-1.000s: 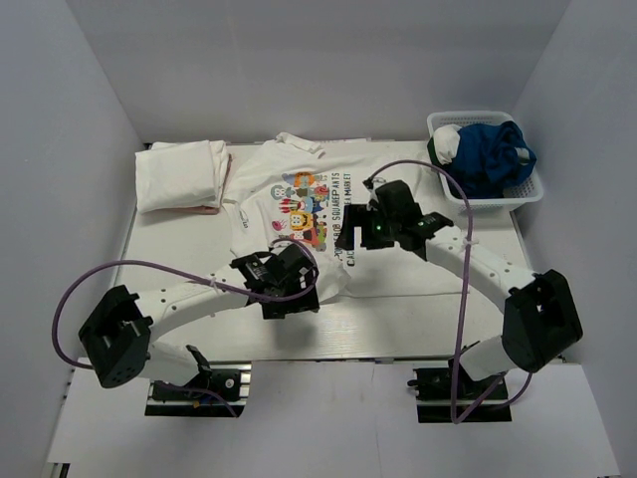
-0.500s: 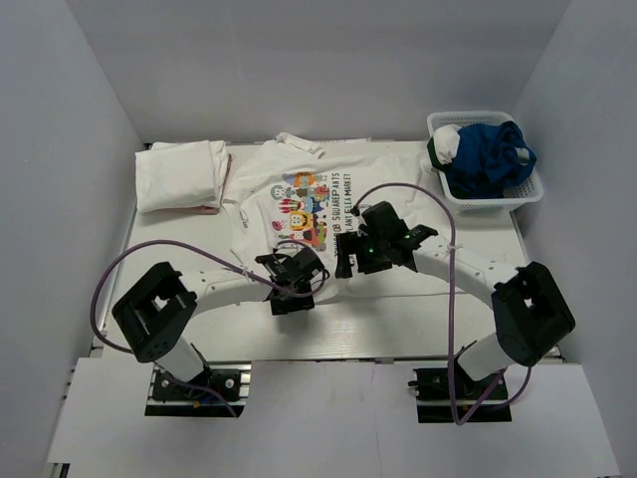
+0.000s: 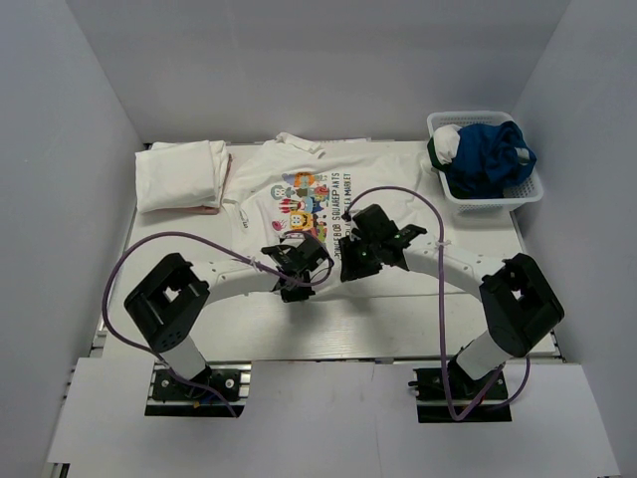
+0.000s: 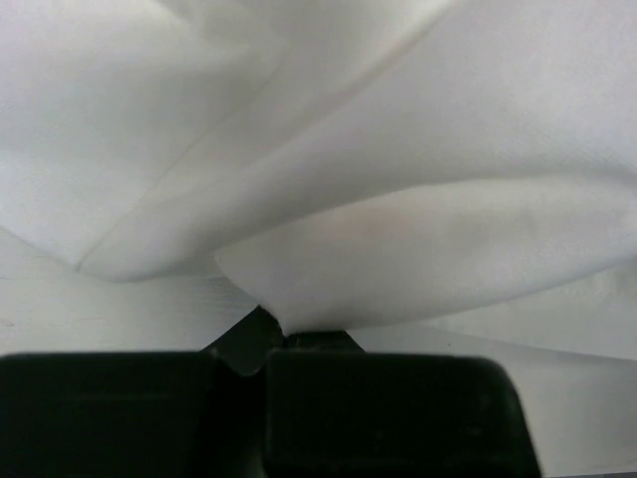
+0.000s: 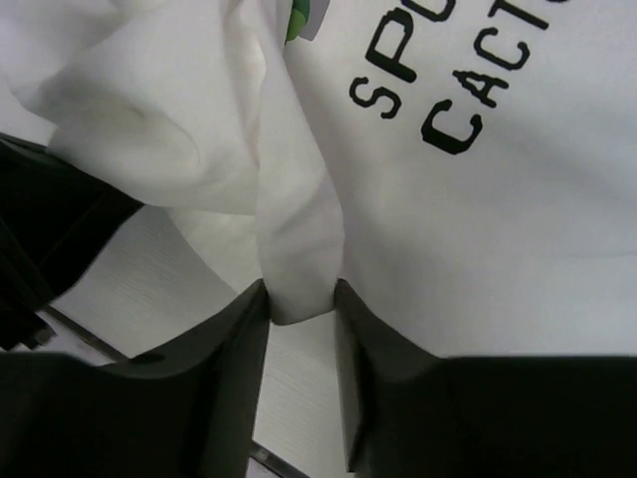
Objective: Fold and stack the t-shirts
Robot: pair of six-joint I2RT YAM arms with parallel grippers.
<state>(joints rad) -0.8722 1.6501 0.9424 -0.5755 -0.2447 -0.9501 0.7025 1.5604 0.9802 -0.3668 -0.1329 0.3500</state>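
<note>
Folded t-shirts [image 3: 181, 176] sit left of the printed t-shirt [image 3: 309, 199], left gripper [image 3: 299, 261] pinching and right gripper [image 3: 350, 261] still closing on its near hem, fold barely begun.

One printed t-shirt [image 3: 299, 189]; one folded white stack [image 3: 181, 175]; one basket [image 3: 495, 202]; one blue garment [image 3: 493, 154].

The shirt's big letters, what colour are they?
Black letters on the white t-shirt, clearest in the right wrist view.

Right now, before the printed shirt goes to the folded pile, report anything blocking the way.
Nothing visible blocks it. The left end effector is shut and the right end effector is still closing on the printed t-shirt at its near hem. The folded pile lies close beside its sleeve, at far left. The basket sits on the opposite side.
</note>
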